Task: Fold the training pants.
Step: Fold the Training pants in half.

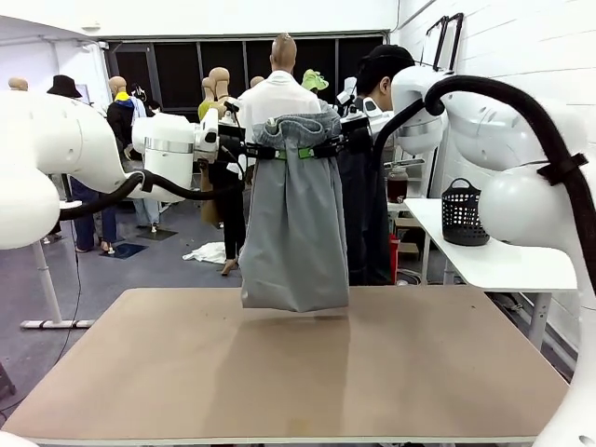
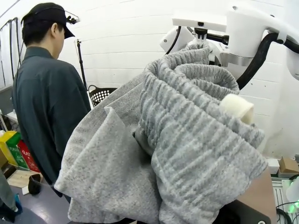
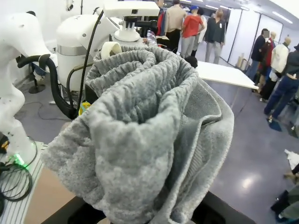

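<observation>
So the training pants [image 1: 294, 233] hang in the air above the table [image 1: 279, 372], pinched at the gathered waistband by both arms: left gripper [image 1: 250, 149] and right gripper [image 1: 337, 144] are each clamped tight on the elastic band, one at either side. The fabric looks soft, floppy and light (it drapes straight down, hem just clear of the tabletop). The ribbed waistband seems the firmest place to hold. No readable brand or label on them.
</observation>
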You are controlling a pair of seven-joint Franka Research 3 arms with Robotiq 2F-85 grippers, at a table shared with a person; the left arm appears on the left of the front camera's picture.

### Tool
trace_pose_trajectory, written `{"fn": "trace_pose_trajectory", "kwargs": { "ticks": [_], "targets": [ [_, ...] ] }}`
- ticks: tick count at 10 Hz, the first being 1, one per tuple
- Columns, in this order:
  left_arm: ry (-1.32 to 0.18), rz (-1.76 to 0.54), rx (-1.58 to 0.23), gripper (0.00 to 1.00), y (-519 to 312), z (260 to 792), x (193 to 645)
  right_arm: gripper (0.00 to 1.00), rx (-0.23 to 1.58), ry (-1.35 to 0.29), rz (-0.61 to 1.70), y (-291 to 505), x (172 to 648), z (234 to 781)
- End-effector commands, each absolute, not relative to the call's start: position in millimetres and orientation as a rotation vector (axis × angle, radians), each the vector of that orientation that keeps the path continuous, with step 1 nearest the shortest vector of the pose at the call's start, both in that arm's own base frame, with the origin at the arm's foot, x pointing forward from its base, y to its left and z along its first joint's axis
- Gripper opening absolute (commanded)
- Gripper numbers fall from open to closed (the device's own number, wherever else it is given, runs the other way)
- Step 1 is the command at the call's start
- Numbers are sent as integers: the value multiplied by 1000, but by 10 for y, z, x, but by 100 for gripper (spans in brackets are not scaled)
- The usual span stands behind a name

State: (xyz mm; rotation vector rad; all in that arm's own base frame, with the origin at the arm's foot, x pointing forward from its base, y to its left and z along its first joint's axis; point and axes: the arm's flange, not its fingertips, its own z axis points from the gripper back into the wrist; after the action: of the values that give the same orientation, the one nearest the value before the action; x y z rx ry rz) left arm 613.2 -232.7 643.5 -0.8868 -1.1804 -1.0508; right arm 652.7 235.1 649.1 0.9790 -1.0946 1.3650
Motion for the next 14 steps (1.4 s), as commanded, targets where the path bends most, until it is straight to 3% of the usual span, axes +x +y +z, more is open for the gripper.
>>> {"fn": "trace_pose_trajectory", "kwargs": {
  "ticks": [1,5,11,14],
  "targets": [
    [-1145,-1002,-897,0,-2345,6441,6349,0,990,-1074,1330,2445,6640,6434],
    [-1102,-943,-951,0,-2205,6145,6456,0,1064,-1043,1242,2270,6422,5960],
    [-868,-864,-1089,0,-2010,5796,5657,0,1232,-875,1114,2237,5805,5691],
    [-812,-789,-1153,0,-1843,5379,5414,0,1272,-794,1028,2161,5624,5260]
  ]
}}
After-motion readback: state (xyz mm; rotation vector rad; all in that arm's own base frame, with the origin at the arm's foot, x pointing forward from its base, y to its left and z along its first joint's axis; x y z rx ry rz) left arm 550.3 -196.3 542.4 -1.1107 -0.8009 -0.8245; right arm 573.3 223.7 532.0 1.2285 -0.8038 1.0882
